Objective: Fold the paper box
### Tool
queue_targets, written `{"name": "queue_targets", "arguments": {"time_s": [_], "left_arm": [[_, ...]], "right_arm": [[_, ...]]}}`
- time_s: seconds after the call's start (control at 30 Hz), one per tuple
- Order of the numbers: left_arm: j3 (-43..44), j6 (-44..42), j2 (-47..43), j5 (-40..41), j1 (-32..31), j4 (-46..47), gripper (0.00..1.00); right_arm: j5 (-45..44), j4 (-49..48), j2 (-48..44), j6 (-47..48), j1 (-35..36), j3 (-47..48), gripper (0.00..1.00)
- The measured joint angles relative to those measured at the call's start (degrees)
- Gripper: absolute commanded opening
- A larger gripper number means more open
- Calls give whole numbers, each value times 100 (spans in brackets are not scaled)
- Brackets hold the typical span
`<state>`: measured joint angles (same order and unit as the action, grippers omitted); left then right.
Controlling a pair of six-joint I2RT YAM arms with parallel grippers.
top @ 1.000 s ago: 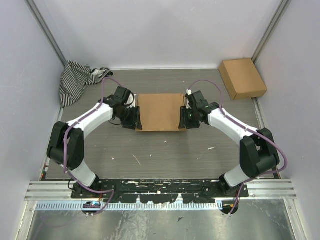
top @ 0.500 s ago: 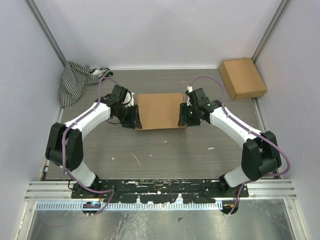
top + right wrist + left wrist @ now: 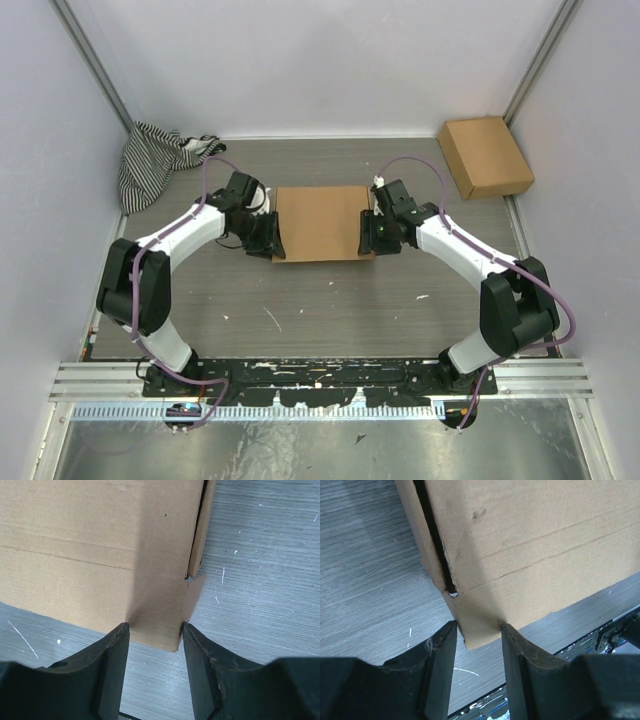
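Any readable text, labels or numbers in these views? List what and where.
None readable.
The plain brown cardboard paper box is unprinted in all three views.
The smaller brown cardboard box and the striped black-and-white cloth show no lettering.
The small dark device at the near edge is too small to tell.

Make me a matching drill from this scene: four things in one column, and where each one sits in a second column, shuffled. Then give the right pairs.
Things
1. paper box
2. smaller box
3. striped cloth
4. left gripper

Places
A. far left corner of the table
B. at the paper box's left end, straddling one of its corners
C. middle of the table
D. far right corner of the table

Pairs: 1-C; 2-D; 3-A; 4-B
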<state>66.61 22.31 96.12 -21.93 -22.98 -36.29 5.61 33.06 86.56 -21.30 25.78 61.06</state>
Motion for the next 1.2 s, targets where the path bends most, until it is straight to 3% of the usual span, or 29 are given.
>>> {"name": "queue_targets", "arguments": {"time_s": [1.2], "left_arm": [[166,-22,155,-9,7,-131,47]], "right_arm": [[85,-92,68,24,-2,-42,50]]}}
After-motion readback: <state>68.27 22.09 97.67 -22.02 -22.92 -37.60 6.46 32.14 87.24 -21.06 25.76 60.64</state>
